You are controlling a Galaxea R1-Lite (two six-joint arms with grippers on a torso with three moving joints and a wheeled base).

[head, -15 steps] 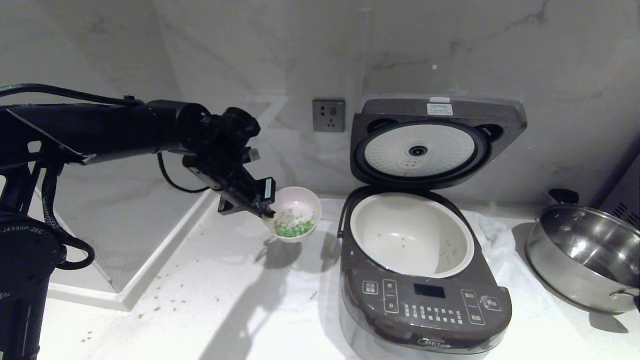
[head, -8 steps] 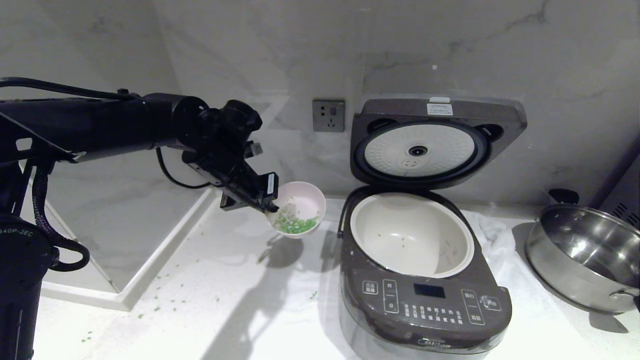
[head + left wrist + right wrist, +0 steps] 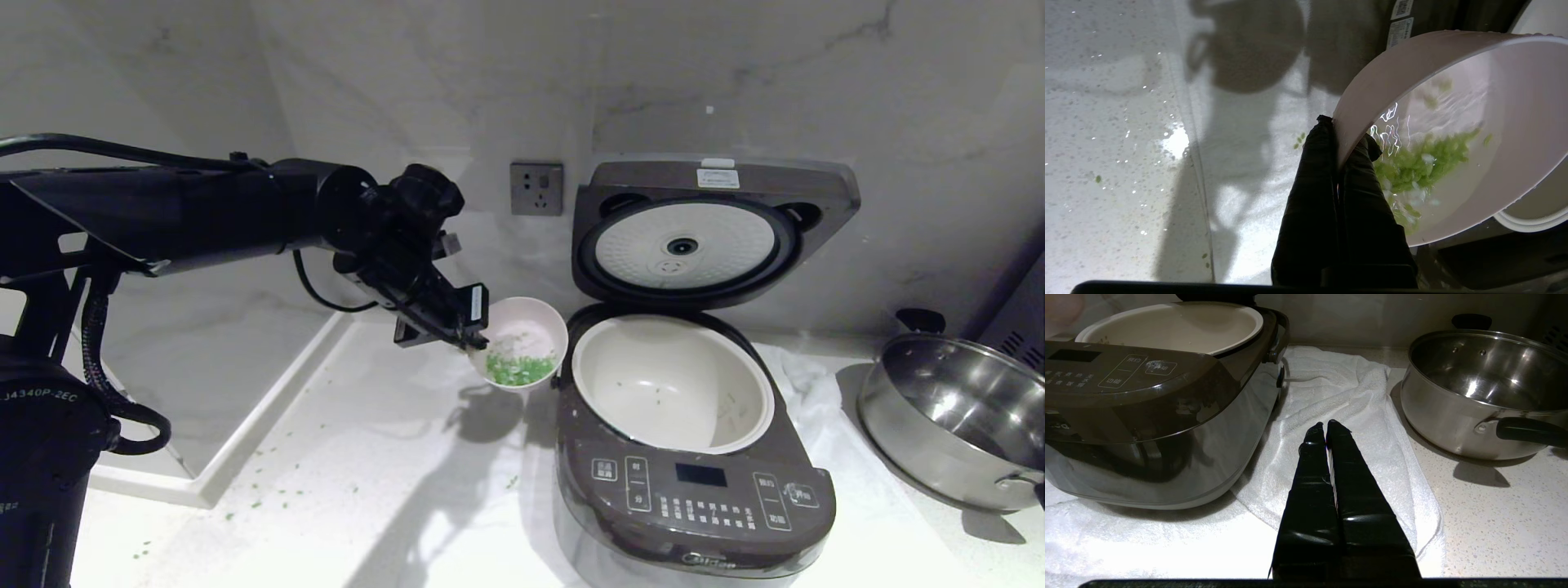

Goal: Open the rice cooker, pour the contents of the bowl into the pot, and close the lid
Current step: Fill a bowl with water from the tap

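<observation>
Head view
- Left gripper: clamped on the near-left rim of the bowl, holding it in the air just left of the rice cooker.
- Bowl: pale pink, tipped a little toward the camera; its right edge is close beside the cooker's left side, above the countertop.
- Contents: green bits mixed with white, gathered in the lower part of the bowl.
- Lid: swung up and standing open against the marble wall, white inner plate facing forward.
- Pot: white and round, seated in the cooker — only a few small specks inside.
- Nearby: a wall socket left of the lid; a steel pan well to the right; green crumbs scattered on the countertop at lower left.

Left wrist view
- Fingers: pinched on the bowl's wall, one outside and one inside.
- Contents: green pieces lying against the inner wall beside the inner finger.
- Pot rim: showing just past the bowl's far edge.

Right wrist view
- Right gripper: fingers pressed together, gripping nothing, over a white towel.
- Position: between the rice cooker and the steel pan — apart from both.
</observation>
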